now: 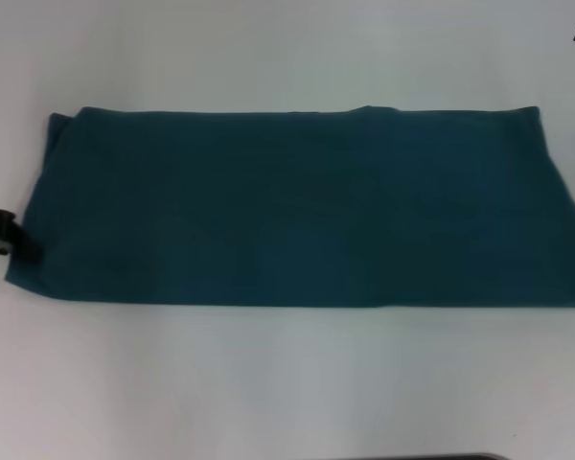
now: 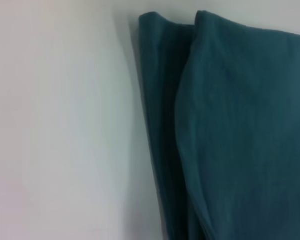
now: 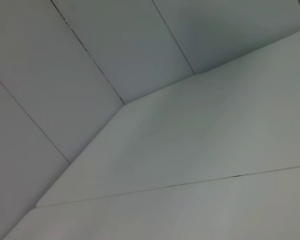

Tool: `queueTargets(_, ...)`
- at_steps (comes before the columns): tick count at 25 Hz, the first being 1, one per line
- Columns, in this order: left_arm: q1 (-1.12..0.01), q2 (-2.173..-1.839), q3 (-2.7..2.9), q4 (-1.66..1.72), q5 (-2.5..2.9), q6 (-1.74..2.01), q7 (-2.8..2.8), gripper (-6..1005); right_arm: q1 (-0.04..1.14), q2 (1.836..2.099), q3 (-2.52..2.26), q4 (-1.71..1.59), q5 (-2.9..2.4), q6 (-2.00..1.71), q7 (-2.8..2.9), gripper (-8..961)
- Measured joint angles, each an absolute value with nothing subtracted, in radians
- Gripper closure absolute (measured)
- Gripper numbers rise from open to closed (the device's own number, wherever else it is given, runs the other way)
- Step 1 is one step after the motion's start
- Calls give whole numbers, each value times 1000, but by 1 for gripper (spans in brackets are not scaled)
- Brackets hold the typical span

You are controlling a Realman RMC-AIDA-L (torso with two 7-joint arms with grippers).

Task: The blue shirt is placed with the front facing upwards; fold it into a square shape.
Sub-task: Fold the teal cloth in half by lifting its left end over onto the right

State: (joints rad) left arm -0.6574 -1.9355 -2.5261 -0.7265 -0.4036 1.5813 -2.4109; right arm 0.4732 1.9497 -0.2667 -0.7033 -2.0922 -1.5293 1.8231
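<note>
Left hand (image 1: 2, 235) at shirt's (image 1: 297, 206) near-left corner; grip impossible to tell. Shirt folded into long band on desk (image 1: 287, 383). Right hand unseen.

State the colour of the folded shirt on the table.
The folded cotton shirt is plain dark teal-blue, with no lettering showing; the head view shows it best.

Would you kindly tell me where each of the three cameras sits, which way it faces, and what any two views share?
Head view: on the robot's head, looking down at the dark teal-blue cotton shirt, folded into a long band on the white table; the left gripper shows at the band's left end.
Left wrist view: on the left wrist, facing the shirt's layered folded edge close up; no fingers show.
Right wrist view: on the right wrist, facing only pale flat panels; nothing of the robot shows.
Shared: head and left wrist views show the shirt's left end.
</note>
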Motion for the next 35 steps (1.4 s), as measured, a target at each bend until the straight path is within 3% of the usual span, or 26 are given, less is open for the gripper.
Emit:
queueTargets(7, -619, -1890, -2538, -732, -416, 1588, -2399, 991, 488, 1966, -269, -702, -2092, -1517, 1822, 24)
queueTargets(14, -604, -1874, -2556, -732, -417, 1593, -2379, 991, 497, 1975, -270, -702, -2092, -1505, 1819, 23)
queueTargets(27, -612, -1895, -2661, -732, -553, 1744, -2240, 991, 506, 1985, -270, -700, -2092, -1490, 1808, 23)
queueTargets(35, -613, -1927, -2656, -763, -718, 1837, -2196, 991, 511, 1986, -270, -699, -2095, -1489, 1808, 23)
